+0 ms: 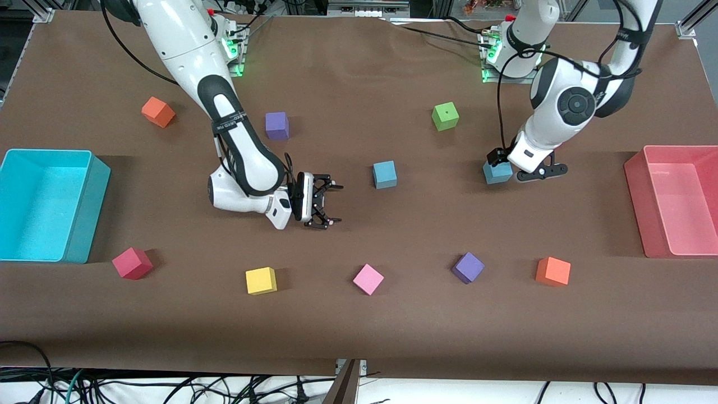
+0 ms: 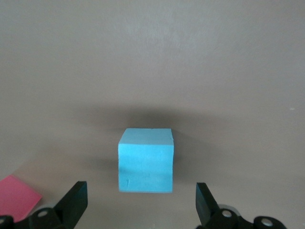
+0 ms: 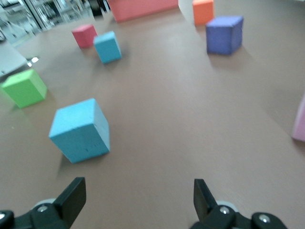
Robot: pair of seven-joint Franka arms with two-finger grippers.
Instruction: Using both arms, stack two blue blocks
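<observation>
One blue block [image 1: 385, 174] sits mid-table and also shows in the right wrist view [image 3: 81, 131]. My right gripper [image 1: 335, 203] is open and empty. It hangs low over the table beside that block, toward the right arm's end, and also shows in its wrist view [image 3: 138, 198]. The second blue block [image 1: 497, 173] sits toward the left arm's end and also shows in the left wrist view [image 2: 145, 160]. My left gripper [image 1: 519, 165] hangs open right over it. In the left wrist view [image 2: 139, 200] the block lies just ahead of the open fingertips, untouched.
A cyan bin [image 1: 45, 152] stands at the right arm's end and a pink bin [image 1: 673, 148] at the left arm's end. Loose cubes lie around: green [image 1: 445, 116], purple [image 1: 276, 125], orange [image 1: 158, 111], red [image 1: 132, 262], yellow [image 1: 261, 280], pink [image 1: 368, 279], purple [image 1: 468, 267], orange [image 1: 553, 271].
</observation>
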